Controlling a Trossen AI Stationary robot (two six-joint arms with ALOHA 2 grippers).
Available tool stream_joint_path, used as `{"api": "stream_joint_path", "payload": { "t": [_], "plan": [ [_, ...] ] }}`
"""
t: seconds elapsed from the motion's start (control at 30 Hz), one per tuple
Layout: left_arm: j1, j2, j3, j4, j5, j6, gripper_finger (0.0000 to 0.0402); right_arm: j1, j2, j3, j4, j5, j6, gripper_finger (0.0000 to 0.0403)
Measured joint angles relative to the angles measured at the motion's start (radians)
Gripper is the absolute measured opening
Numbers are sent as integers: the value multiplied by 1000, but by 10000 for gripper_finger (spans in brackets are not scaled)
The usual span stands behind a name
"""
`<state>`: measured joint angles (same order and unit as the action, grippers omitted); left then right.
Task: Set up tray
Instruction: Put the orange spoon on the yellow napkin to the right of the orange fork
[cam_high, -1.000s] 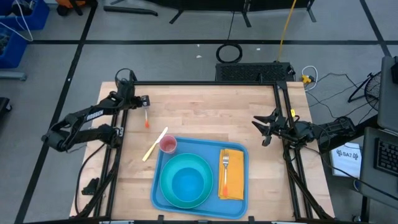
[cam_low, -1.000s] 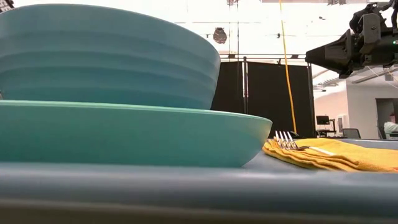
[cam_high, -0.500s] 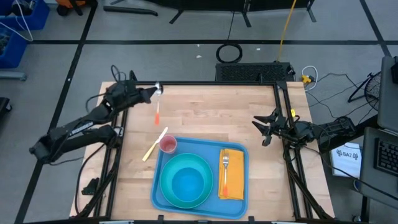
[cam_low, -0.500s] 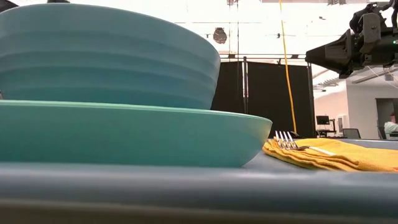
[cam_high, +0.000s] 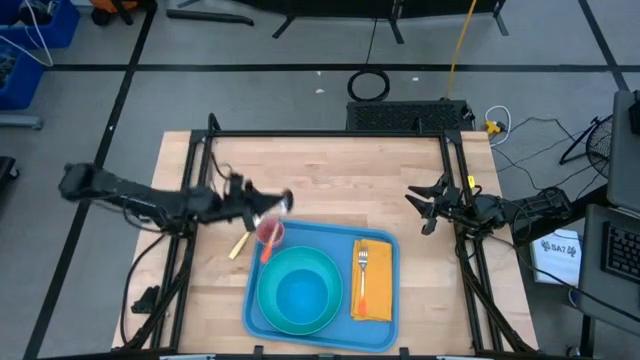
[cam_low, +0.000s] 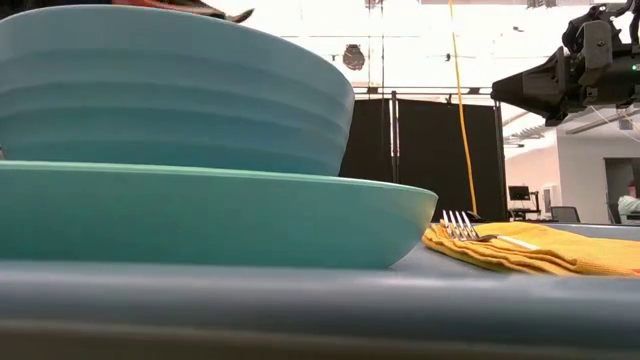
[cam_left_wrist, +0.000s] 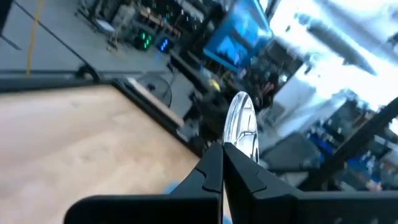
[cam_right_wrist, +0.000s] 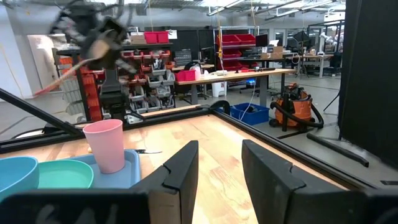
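The blue tray (cam_high: 385, 332) lies at the table's near middle. It carries a teal plate (cam_high: 268, 315) with a blue bowl (cam_high: 300, 290), a pink cup (cam_high: 270, 233) in its far left corner, and a yellow napkin (cam_high: 372, 290) with an orange-handled fork (cam_high: 362, 275) on it. My left gripper (cam_high: 266, 205) hovers over the cup, shut on a spoon with a silver bowl (cam_high: 284, 202) and an orange handle (cam_high: 265, 251). My right gripper (cam_high: 425, 206) waits open and empty at the table's right edge. My left gripper pinches the spoon's neck (cam_left_wrist: 231, 147) just behind the bowl, between its two fingers. The silver bowl (cam_left_wrist: 241, 123) sticks out past the fingertips. The fingers come from the table's left, roughly level. The spoon is lifted clear; its orange handle (cam_right_wrist: 55, 82) slants away below the gripper.
A pale yellow knife (cam_high: 248, 234) lies on the wood just left of the tray's far left corner. Black frame rails (cam_high: 330, 134) run along the table's left, far and right edges. Bare wood lies between the tray and the far edge.
My left gripper has carried the spoon from the table's far left corner, first toward the far edge, then right and toward the near edge, to above the pink cup. The gripper has turned, and the spoon's bowl now points toward the table's right.
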<state>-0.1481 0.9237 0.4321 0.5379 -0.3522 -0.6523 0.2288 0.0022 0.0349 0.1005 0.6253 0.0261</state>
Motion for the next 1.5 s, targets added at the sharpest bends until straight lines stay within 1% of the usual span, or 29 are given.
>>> {"api": "stream_joint_path", "payload": {
  "t": [0.1,0.2,0.3,0.43,0.57,0.63,0.73,0.87,1.07,1.13,1.27,1.33,1.4,1.5],
  "plan": [
    [-123,134,84,2,-103,5,0,0,0,0,1,0,0,116],
    [-181,284,219,2,-122,47,0,0,0,0,5,1,0,116],
    [-200,442,376,-50,-129,85,0,0,0,0,12,1,-1,116],
    [-198,645,568,-145,-132,94,0,0,0,0,24,0,-4,116],
    [-197,813,707,-158,-163,74,0,0,0,0,57,0,-11,116],
    [-197,884,765,-129,-165,57,0,0,0,0,65,0,-11,116],
    [-206,970,834,-103,-168,27,0,0,0,0,72,0,-9,116],
    [-225,1065,907,-107,-197,-16,0,0,0,0,96,0,-4,116],
    [-222,1197,990,-99,-312,-41,0,0,0,0,120,0,0,116],
    [-215,1247,1015,-82,-319,-52,0,0,0,0,120,1,-1,116],
    [-203,1337,1059,4,-339,-107,0,0,0,0,125,0,15,116],
    [-195,1367,1066,45,-339,-126,0,0,1,0,128,0,18,116],
    [-184,1372,1066,51,-339,-142,0,0,1,0,136,-1,18,116],
    [-170,1366,1067,62,-382,-152,0,0,1,0,135,-1,23,116]
  ]
}}
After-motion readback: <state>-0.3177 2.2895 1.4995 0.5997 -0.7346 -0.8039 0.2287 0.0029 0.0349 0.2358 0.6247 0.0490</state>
